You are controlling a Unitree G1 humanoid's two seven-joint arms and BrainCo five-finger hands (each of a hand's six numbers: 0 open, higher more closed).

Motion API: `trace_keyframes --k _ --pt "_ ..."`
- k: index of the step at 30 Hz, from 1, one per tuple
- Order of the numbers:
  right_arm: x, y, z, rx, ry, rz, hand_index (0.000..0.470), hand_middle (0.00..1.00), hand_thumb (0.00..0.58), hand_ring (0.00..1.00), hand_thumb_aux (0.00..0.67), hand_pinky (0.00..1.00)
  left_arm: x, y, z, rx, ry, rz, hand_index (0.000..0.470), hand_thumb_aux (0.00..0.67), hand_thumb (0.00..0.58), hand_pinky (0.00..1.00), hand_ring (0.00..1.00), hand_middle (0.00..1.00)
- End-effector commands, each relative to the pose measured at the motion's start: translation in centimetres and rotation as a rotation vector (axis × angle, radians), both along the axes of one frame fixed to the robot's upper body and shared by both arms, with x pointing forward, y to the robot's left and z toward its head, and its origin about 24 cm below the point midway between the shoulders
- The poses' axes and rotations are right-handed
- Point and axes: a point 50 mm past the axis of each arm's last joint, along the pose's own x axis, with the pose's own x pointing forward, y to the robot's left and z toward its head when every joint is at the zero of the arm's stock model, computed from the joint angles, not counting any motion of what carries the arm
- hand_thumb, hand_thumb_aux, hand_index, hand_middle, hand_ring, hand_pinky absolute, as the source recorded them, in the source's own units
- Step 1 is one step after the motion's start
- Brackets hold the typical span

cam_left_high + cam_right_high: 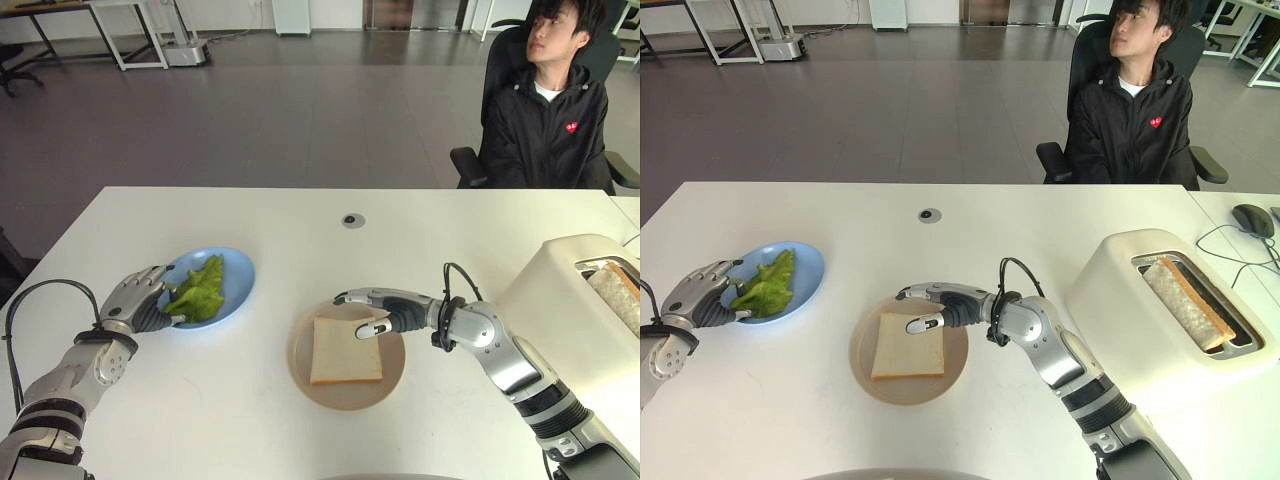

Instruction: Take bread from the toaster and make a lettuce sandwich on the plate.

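Note:
A white bread slice (pixel 345 350) lies flat on the tan plate (pixel 392 372) in the middle of the table. My right hand (pixel 380 310) hovers at the slice's far right corner, fingers stretched out and holding nothing. Green lettuce (pixel 198 290) lies on a blue plate (pixel 235 275) at the left. My left hand (pixel 140 300) is at the lettuce's near left end, fingers and thumb spread open at its edge while the leaf rests on the plate. Another bread slice (pixel 1185 300) stands in a slot of the white toaster (pixel 1120 280) at the right.
A small round grommet (pixel 353 220) sits in the table near its far edge. A computer mouse (pixel 1252 220) and cable lie on the neighbouring desk at the right. A seated person is behind the table's far right corner.

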Motion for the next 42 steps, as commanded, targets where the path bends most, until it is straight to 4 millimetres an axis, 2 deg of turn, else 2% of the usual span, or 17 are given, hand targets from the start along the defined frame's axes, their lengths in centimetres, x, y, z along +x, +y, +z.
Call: trace_keyframes --k 1,2,3,4,5,6,7,9,13,16,17,18,22,24,30,36,42 --pt "-0.1 -0.2 0.1 -0.012 -0.014 -0.01 0.0 0.0 0.0 0.0 0.0 0.0 -0.2 -0.5 0.1 -0.06 0.013 -0.034 0.47 0.67 0.58 0.0 0.0 0.0" --pt "-0.1 -0.2 0.1 -0.011 -0.014 -0.011 0.0 0.0 0.0 0.0 0.0 0.0 -0.2 -0.6 0.4 -0.082 0.002 -0.042 0.47 0.67 0.58 0.0 0.0 0.0" --pt "-0.1 -0.2 0.1 -0.011 -0.015 -0.012 0.0 0.0 0.0 0.0 0.0 0.0 -0.3 -0.6 0.8 -0.096 -0.008 -0.046 0.321 0.457 0.521 0.0 0.0 0.0" --pt "-0.1 -0.3 0.0 -0.011 -0.015 -0.013 0.0 0.0 0.0 0.0 0.0 0.0 -0.4 -0.4 1.3 -0.105 -0.025 -0.046 0.241 0.344 0.443 0.0 0.0 0.0" --pt "0.0 -0.3 0.0 -0.011 -0.016 -0.015 0.0 0.0 0.0 0.0 0.0 0.0 -0.5 -0.2 1.9 -0.106 -0.04 -0.043 0.094 0.134 0.209 0.0 0.0 0.0" --pt "0.0 -0.3 0.0 -0.011 -0.017 -0.016 0.0 0.0 0.0 0.0 0.0 0.0 -0.7 0.0 2.4 -0.108 -0.06 -0.041 0.028 0.039 0.066 0.0 0.0 0.0" --pt "0.0 -0.3 0.0 -0.011 -0.017 -0.017 0.0 0.0 0.0 0.0 0.0 0.0 -0.8 0.1 3.0 -0.111 -0.081 -0.039 0.0 0.0 0.0 0.0 0.0 0.0" --pt "0.0 -0.3 0.0 -0.011 -0.018 -0.022 0.0 0.0 0.0 0.0 0.0 0.0 -0.7 0.0 3.4 -0.112 -0.1 -0.038 0.0 0.0 0.0 0.0 0.0 0.0" --pt "0.0 -0.4 -0.1 -0.011 -0.018 -0.025 0.0 0.0 0.0 0.0 0.0 0.0 -0.3 -0.7 2.2 -0.119 -0.051 -0.042 0.0 0.0 0.0 0.0 0.0 0.0" --pt "0.0 -0.5 0.0 -0.012 -0.019 -0.028 0.0 0.0 0.0 0.0 0.0 0.0 0.0 -1.5 1.2 -0.127 -0.009 -0.064 0.135 0.192 0.285 0.0 0.0 0.0" --pt "0.0 -0.5 0.0 -0.012 -0.019 -0.028 0.0 0.0 0.0 0.0 0.0 0.0 0.1 -1.8 0.8 -0.13 0.004 -0.071 0.214 0.305 0.408 0.0 0.0 0.0" --pt "0.0 -0.5 -0.1 -0.013 -0.019 -0.029 0.0 0.0 0.0 0.0 0.0 0.0 0.1 -1.9 0.5 -0.128 0.022 -0.073 0.253 0.36 0.456 0.0 0.0 0.0" --pt "0.0 -0.5 0.0 -0.013 -0.02 -0.027 0.0 0.0 0.0 0.0 0.0 0.0 0.0 -1.4 -0.1 -0.109 0.054 -0.051 0.326 0.465 0.526 0.0 0.0 0.0" --pt "-0.1 -0.5 -0.1 -0.014 -0.019 -0.027 0.0 0.0 0.0 0.0 0.0 0.0 0.1 -1.3 -0.2 -0.107 0.057 -0.047 0.345 0.491 0.539 0.0 0.0 0.0" --pt "-0.1 -0.5 -0.2 -0.014 -0.018 -0.024 0.0 0.0 0.0 0.0 0.0 0.0 0.2 -1.3 -0.3 -0.106 0.057 -0.05 0.267 0.381 0.472 0.0 0.0 0.0" --pt "-0.3 -0.4 -0.2 -0.016 -0.015 -0.014 0.0 0.0 0.0 0.0 0.0 0.0 0.0 -0.9 -0.3 -0.094 0.056 -0.036 0.256 0.365 0.46 0.0 0.0 0.0" --pt "-0.4 -0.4 -0.1 -0.018 -0.016 -0.007 0.0 0.0 0.0 0.0 0.0 0.0 0.0 -0.9 -0.5 -0.066 0.068 -0.033 0.313 0.447 0.516 0.0 0.0 0.0"
